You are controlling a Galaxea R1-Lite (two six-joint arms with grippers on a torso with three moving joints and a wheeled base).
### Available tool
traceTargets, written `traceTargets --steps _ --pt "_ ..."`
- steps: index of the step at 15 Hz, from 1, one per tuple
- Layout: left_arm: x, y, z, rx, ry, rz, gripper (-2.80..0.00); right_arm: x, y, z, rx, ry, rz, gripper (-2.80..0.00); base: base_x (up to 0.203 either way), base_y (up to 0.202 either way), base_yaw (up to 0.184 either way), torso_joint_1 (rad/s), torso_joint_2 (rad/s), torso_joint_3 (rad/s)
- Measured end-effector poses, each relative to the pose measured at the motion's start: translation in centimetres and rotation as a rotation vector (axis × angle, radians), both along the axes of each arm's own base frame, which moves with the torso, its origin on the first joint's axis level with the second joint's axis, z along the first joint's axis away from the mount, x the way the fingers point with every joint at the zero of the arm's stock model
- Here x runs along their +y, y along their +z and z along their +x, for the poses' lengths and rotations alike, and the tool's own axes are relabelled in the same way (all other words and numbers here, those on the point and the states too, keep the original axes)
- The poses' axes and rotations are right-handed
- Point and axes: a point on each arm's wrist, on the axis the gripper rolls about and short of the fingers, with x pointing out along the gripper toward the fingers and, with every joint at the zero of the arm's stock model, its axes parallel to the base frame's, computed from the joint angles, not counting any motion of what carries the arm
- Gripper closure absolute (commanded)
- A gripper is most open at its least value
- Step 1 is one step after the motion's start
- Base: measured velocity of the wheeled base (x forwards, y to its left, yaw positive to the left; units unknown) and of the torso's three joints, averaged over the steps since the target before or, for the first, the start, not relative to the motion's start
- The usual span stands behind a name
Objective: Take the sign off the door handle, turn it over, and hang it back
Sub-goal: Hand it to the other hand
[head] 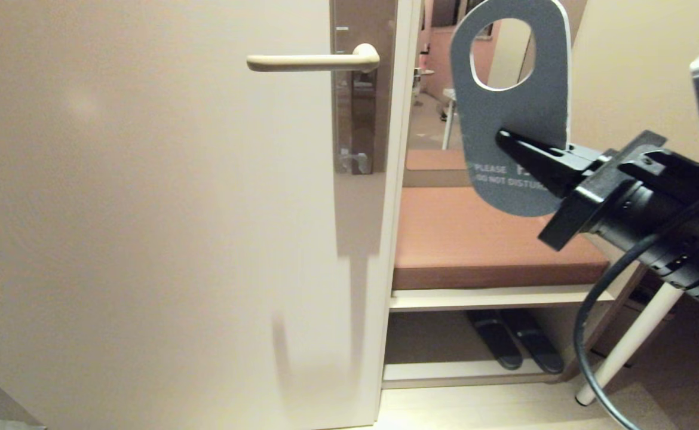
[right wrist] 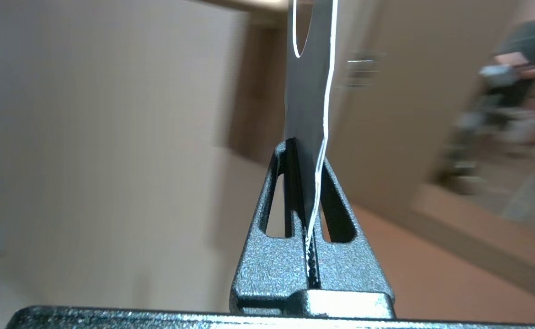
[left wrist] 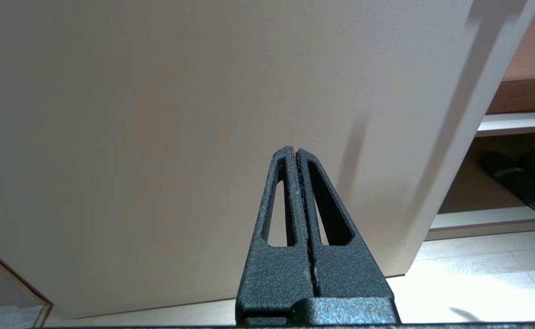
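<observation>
Black right end effector (head: 508, 140) is up close on the right, pinching the flat blue oblong card sign (head: 514, 113) upright, blue face out. Sign's off the slim cream lever door handle (head: 313, 61), hanging in the doorway gap to its right. Left end effector (left wrist: 295, 153) sits low by the door, fingers pressed together, empty.

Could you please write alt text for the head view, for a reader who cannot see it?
The right gripper holds the sign upright, blue "PLEASE DO NOT DISTURB" face showing, off to the right of the bare door handle on the cream door. Behind is a cushioned bench.
</observation>
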Motion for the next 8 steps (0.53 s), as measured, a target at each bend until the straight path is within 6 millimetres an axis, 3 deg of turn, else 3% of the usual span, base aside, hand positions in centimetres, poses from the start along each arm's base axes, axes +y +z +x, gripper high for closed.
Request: traceTargets --steps 8 --pt "0.0 0.0 0.0 0.0 0.0 0.0 0.0 -9.4 -1.0 -4.9 -0.128 -0.366 -0.077 0.0 0.0 0.0 0.0 0.0 0.0 0.0"
